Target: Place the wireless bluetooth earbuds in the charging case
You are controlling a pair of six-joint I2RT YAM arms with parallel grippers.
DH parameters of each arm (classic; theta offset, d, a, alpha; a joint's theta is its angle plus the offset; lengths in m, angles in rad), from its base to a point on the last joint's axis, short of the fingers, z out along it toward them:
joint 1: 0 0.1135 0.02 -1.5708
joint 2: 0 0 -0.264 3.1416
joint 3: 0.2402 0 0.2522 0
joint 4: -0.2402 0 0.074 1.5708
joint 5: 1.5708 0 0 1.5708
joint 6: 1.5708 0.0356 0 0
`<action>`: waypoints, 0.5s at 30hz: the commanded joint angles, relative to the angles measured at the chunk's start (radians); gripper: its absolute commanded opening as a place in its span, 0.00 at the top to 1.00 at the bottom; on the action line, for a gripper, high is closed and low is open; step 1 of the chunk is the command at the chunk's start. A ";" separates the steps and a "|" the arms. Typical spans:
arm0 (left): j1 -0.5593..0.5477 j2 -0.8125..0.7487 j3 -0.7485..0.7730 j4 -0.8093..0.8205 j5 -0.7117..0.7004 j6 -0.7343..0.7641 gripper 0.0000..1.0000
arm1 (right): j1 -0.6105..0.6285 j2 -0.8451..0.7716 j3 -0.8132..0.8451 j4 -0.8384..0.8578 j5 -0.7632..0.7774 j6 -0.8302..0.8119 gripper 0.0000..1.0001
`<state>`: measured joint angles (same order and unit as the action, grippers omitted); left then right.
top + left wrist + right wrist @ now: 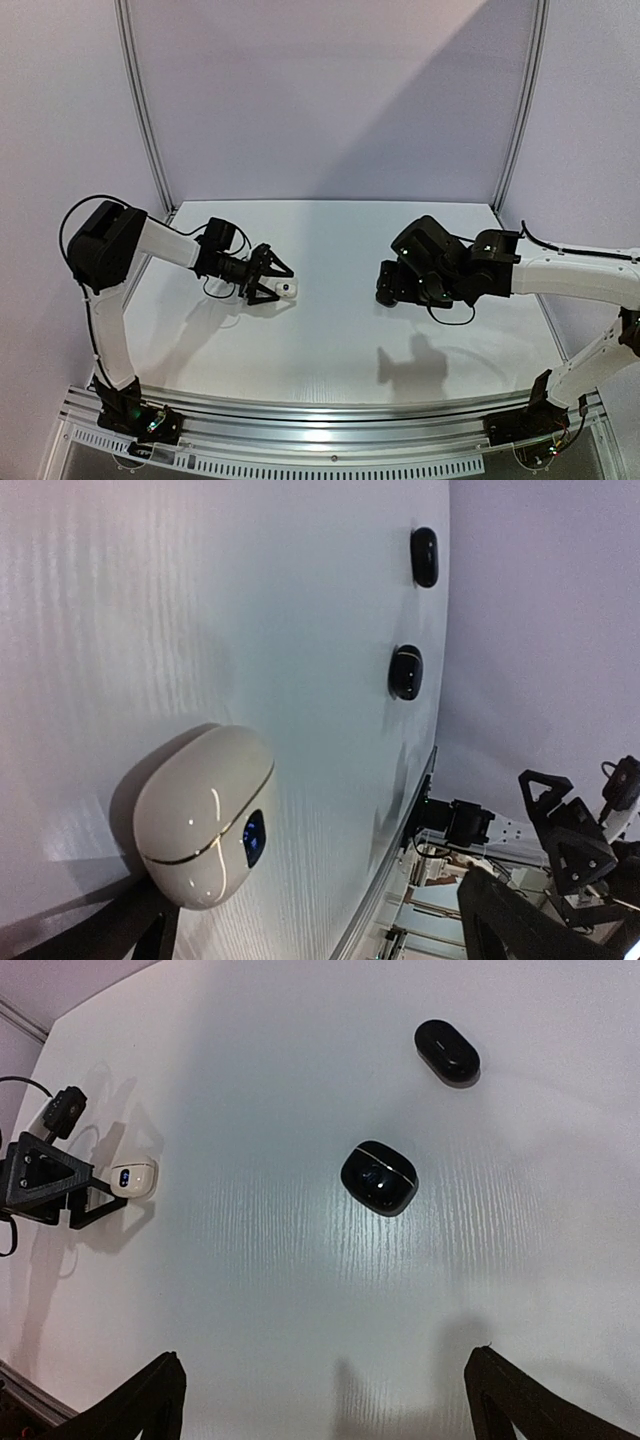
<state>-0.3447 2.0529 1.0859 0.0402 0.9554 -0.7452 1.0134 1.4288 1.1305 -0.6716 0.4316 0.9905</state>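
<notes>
We find no text, label, brand or number that can be read in any view. The white charging case (205,815) bears only a small blue light (254,837), too blurred to make out. The seamed black case (379,1176) and the plain black case (447,1052) show bare gloss.

A white charging case (205,815) is seen closed, rounded and glossy, with a small blue light lit on its front. A black case (379,1176) and a second black case (447,1051), both closed, are laid near each other, well apart from it.
</notes>
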 commanded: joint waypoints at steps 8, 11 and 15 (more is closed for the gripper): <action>0.003 -0.257 -0.033 -0.405 -0.363 0.200 0.01 | -0.178 -0.075 -0.083 0.026 -0.104 -0.013 0.01; 0.005 -0.273 -0.036 -0.474 -0.361 0.186 0.01 | -0.209 -0.079 -0.060 0.006 -0.130 -0.063 0.01; 0.047 -0.454 -0.053 -0.505 -0.441 0.307 0.01 | -0.276 -0.087 -0.042 -0.042 -0.157 -0.108 0.01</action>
<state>-0.3397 1.7542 1.0592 -0.3809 0.6239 -0.5625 0.7918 1.3689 1.0634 -0.6708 0.3233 0.9428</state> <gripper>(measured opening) 0.993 0.989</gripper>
